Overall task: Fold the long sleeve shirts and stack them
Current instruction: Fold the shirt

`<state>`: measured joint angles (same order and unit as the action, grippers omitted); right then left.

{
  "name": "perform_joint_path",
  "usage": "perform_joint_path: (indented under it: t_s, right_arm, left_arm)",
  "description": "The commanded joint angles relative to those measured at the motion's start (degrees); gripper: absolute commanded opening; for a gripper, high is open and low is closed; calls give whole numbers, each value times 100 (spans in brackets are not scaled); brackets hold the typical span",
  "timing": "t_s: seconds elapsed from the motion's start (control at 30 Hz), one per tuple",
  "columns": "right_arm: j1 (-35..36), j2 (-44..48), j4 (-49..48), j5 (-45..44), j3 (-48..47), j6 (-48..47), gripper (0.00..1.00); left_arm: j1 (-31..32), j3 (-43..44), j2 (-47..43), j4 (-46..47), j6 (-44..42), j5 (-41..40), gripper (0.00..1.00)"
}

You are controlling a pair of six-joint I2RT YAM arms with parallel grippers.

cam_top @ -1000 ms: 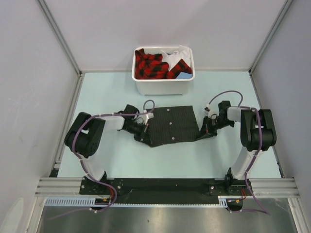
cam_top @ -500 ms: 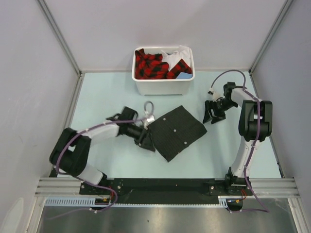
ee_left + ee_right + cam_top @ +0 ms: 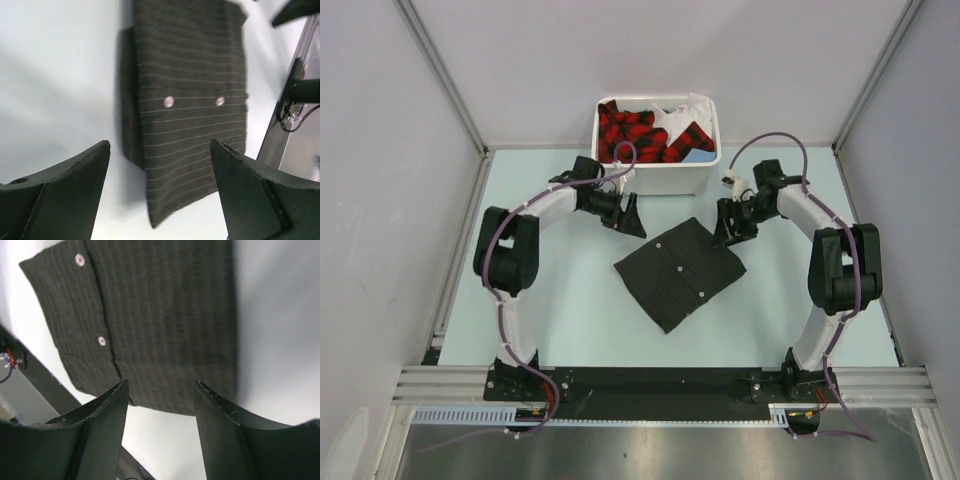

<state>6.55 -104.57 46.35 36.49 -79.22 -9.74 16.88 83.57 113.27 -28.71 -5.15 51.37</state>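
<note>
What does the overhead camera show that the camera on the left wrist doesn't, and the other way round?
Only the overhead view shows the white bin holding red checked clothes at the back of the table, and how the folded dark shirt sits at an angle in the middle. Only the left wrist view shows the shirt's fine pale stripes, and the left gripper close up, open with nothing between its fingers. Both show the shirt lying flat on the table with its white buttons.
</note>
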Motion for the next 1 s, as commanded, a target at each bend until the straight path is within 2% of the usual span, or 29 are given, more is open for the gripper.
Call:
perform_joint_path:
  t_s: [0.0, 0.17, 0.37, 0.6, 0.73, 0.77, 0.83, 0.87, 0.97]
  right_arm:
    - [417, 43, -441, 298, 319, 350, 58]
    - [549, -282, -504, 131, 399, 332, 58]
    - [541, -573, -381, -334, 337, 174, 57]
    - [593, -670, -539, -511, 670, 139, 56]
    - [593, -608, -539, -520, 724, 95, 56]
    - [593, -573, -539, -529, 733, 104, 56]
    - [602, -529, -530, -520, 741, 104, 56]
    - [602, -503, -530, -520, 750, 112, 56]
    - [593, -380, -539, -468, 750, 191, 57]
  left_arm:
    - [131, 590, 572, -337, -373, -101, 87]
    - [324, 941, 1161, -599, -531, -119, 87]
    - [465, 696, 1513, -706, -470, 135, 83]
    - [790, 573, 1663, -645, -251, 373, 63]
    - [843, 389, 1628, -215, 30, 268, 52]
    - [834, 379, 1628, -66, 144, 242, 44]
    - [782, 353, 1584, 75, 277, 224, 35]
    - [764, 353, 1532, 102, 338, 198, 23]
    - [685, 274, 1102, 138, 365, 14, 0]
